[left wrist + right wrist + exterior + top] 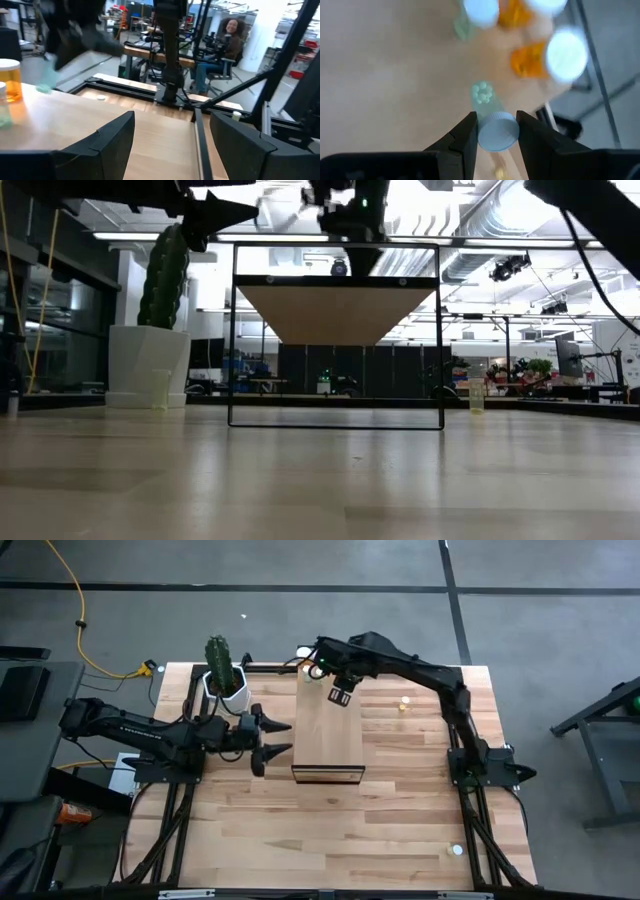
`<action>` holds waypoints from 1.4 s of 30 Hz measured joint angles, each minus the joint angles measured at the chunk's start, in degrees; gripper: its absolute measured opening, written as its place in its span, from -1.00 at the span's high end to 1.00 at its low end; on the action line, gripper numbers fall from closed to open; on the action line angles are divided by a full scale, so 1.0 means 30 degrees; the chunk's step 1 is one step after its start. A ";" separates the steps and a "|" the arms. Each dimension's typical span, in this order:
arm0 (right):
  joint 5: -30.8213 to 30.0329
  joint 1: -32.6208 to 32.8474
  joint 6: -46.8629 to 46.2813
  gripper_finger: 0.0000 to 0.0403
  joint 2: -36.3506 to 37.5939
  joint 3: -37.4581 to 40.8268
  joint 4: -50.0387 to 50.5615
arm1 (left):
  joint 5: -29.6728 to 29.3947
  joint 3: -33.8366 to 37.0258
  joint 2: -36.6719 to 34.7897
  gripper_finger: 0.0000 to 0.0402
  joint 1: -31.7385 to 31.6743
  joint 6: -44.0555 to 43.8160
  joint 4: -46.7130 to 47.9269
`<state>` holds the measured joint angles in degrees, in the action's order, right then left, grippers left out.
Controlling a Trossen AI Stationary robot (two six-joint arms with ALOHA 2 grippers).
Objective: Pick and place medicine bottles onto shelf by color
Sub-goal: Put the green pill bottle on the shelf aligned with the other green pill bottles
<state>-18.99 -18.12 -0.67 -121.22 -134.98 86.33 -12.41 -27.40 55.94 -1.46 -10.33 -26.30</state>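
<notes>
Low in the right wrist frame, our right gripper (496, 131) clamps a pale green bottle (492, 125) over the shelf (328, 730). Beyond it, upper frame, orange bottles (532, 57) already stand. Our left gripper (277, 737) waits wide; a stray bottle (404, 704) remains right of centre in the high view.

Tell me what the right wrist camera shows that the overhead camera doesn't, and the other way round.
Only the right wrist view shows the right claw shut on a pale green bottle by its white cap, just above the shelf top, with two orange bottles standing on the shelf beyond it. Only the high view shows the left claw open beside the shelf, the cactus pot, and loose bottles on the table. Both show the light-wood shelf and the right claw above its far end.
</notes>
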 joint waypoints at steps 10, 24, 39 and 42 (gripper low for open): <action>0.0008 -0.0318 -0.0113 0.45 -0.0113 0.1452 -0.0456 | -0.0144 0.0000 0.0000 -0.25 -0.0004 0.0007 -0.0007; 0.1447 -0.0831 0.0227 0.45 -0.0222 0.0905 -0.1803 | -0.0144 0.0000 0.0000 -0.25 -0.0004 0.0007 -0.0015; 0.2873 -0.1462 0.0191 0.45 -0.0279 0.0905 -0.2480 | -0.0144 0.0000 0.0000 -0.25 -0.0004 0.0007 -0.0015; 0.2960 -0.1462 0.0198 0.45 -0.0437 0.0912 -0.2478 | -0.0144 0.0000 0.0000 -0.25 -0.0004 0.0007 -0.0018</action>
<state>-10.11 -22.50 -0.08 -122.53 -132.25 78.89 -12.84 -27.40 55.94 -1.48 -10.31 -26.36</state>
